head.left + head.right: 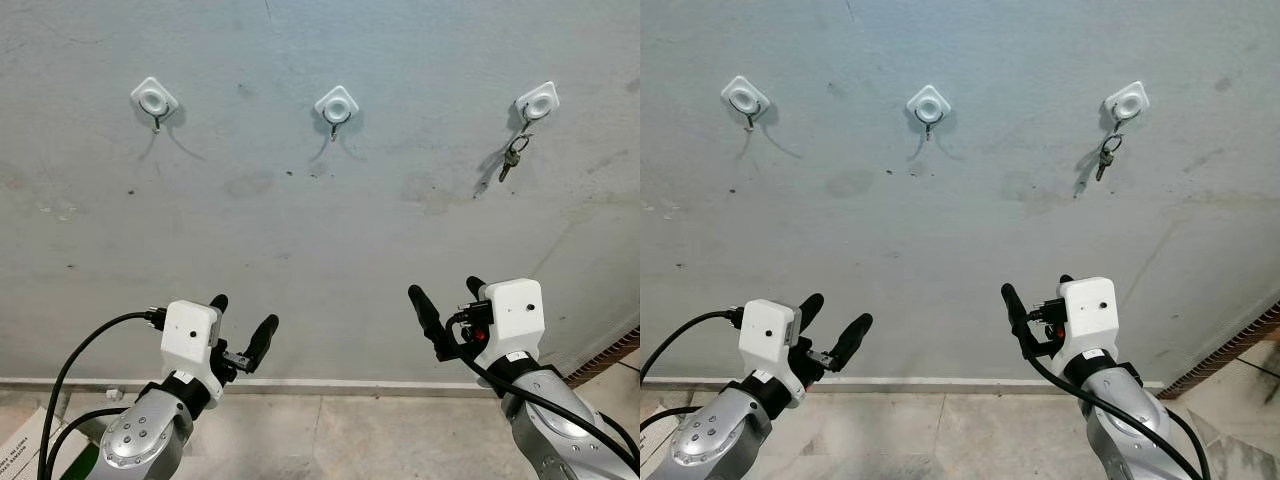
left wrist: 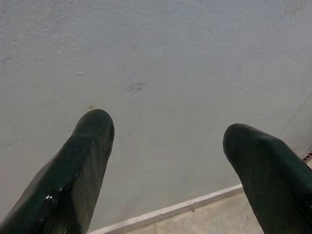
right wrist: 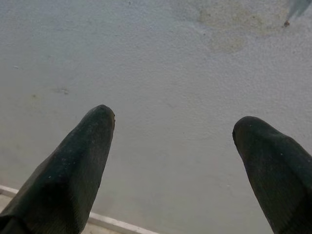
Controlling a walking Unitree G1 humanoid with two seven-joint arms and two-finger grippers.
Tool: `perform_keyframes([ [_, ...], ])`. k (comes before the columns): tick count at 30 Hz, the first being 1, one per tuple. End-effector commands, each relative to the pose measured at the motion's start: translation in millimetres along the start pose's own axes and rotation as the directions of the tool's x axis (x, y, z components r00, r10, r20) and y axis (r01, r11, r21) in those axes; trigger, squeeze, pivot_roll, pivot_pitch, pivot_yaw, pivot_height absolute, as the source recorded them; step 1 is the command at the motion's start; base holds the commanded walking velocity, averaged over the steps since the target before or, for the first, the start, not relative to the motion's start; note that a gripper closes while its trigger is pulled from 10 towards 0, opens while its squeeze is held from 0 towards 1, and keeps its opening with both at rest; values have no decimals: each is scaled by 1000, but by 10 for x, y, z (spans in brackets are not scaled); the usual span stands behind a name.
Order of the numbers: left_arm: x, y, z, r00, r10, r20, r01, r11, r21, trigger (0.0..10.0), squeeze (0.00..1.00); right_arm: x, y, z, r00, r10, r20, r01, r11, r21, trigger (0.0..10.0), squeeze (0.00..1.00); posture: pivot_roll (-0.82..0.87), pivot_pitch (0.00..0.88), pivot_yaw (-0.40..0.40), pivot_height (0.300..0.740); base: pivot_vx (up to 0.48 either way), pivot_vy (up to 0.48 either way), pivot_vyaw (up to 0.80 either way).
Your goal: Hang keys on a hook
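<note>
While hanging from the rightmost white square plastic wall hook, small dark metal keys on a ring dangle with long axis near vertical, tips pointing down and slightly toward the robot's left, touching the pale grey plaster wall. Too small to tell how many keys on the ring. Two more white square hooks, middle and left, bare on the same wall, well apart. Held low, near the white skirting strip, left gripper with black fingers spread apart, grasping nothing. Likewise released, right gripper, fingers parted, well below the keys. Cut off at lower right edge, a brown ribbed object, hard to make out; at lower left, a cardboard corner, partly cropped.
</note>
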State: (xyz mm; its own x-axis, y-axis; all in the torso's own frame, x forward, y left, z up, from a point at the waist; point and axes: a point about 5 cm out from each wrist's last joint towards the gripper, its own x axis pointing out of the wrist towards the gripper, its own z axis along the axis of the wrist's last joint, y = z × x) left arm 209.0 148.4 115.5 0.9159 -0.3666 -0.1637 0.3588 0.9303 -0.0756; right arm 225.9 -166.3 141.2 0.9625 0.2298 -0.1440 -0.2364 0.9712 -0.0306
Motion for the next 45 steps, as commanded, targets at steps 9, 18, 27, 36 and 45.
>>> perform_keyframes([
  [9, -21, -12, 33, 1000, -7, 2, 7, 1000, 6, 10000, 0, 5, 5, -24, 1000, -1, -16, 1, 1000, 13, 10000, 0, -27, 90, 35, 740, 0, 0, 0],
  [18, -26, -22, 31, 1000, -9, 0, 9, 1000, 4, 10000, 0, 3, 6, -23, 1000, 2, -19, -2, 1000, 11, 10000, 0, -27, 93, 32, 740, 0, 299, 0],
  [27, -27, -30, 28, 1000, -13, -3, 13, 1000, 8, 10000, 0, 13, 14, -22, 1000, 5, -18, -4, 1000, 12, 10000, 0, -26, 96, 32, 740, 0, 426, 0],
  [36, -18, -37, 26, 1000, -15, -4, 15, 1000, 18, 10000, 0, 13, 16, -27, 1000, 3, -21, -2, 1000, 11, 10000, 0, -26, 96, 32, 740, 0, 265, 0],
  [45, -18, -38, 37, 1000, -4, 1, 4, 1000, 21, 10000, 0, 10, 27, -34, 1000, 4, -23, -4, 1000, 13, 10000, 0, -25, 99, 36, 740, 0, 0, 0],
])
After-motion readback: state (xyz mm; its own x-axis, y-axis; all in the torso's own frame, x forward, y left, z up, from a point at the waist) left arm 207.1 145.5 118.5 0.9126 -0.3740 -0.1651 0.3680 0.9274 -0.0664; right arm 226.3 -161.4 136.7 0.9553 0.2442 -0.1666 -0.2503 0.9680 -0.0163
